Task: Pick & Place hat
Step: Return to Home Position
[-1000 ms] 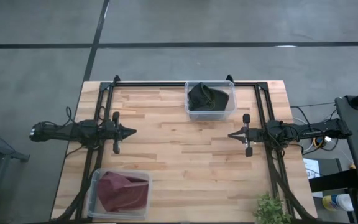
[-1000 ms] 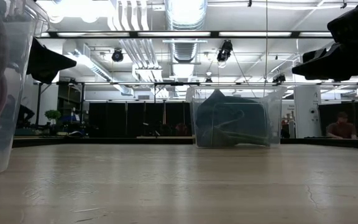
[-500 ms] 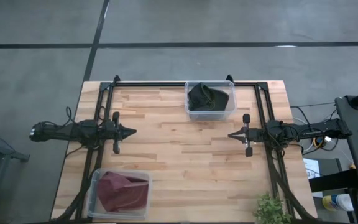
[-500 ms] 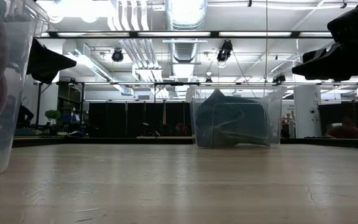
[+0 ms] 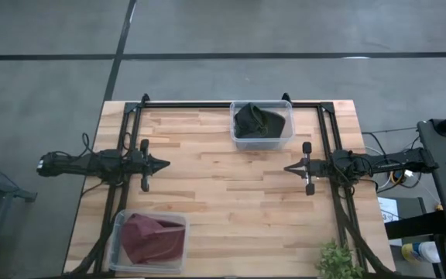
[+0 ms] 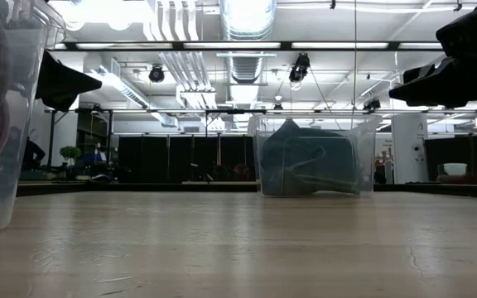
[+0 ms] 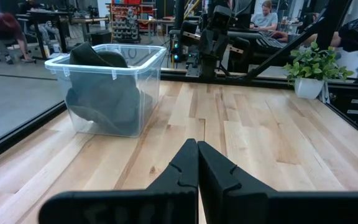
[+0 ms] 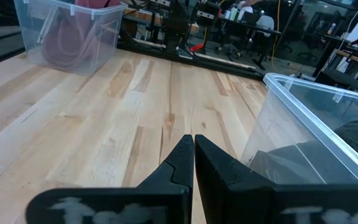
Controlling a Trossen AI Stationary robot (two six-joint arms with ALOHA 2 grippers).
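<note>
A dark green hat (image 5: 258,122) lies crumpled inside a clear plastic bin (image 5: 288,124) at the table's far edge; it also shows in the left wrist view (image 7: 101,93) and low view (image 6: 305,161). A maroon hat (image 5: 153,239) fills a second clear bin (image 5: 117,236) at the near left corner, seen too in the right wrist view (image 8: 73,40). My left gripper (image 5: 166,164) hovers shut over the table's left side. My right gripper (image 5: 286,167) hovers shut over the right side. Both point toward the table's middle.
Bare wooden tabletop (image 5: 223,201) lies between the two grippers. Black frame rails (image 5: 327,147) run along the table's left, right and far sides. A small potted plant (image 5: 337,262) stands at the near right corner. The room beyond holds desks, equipment and seated people.
</note>
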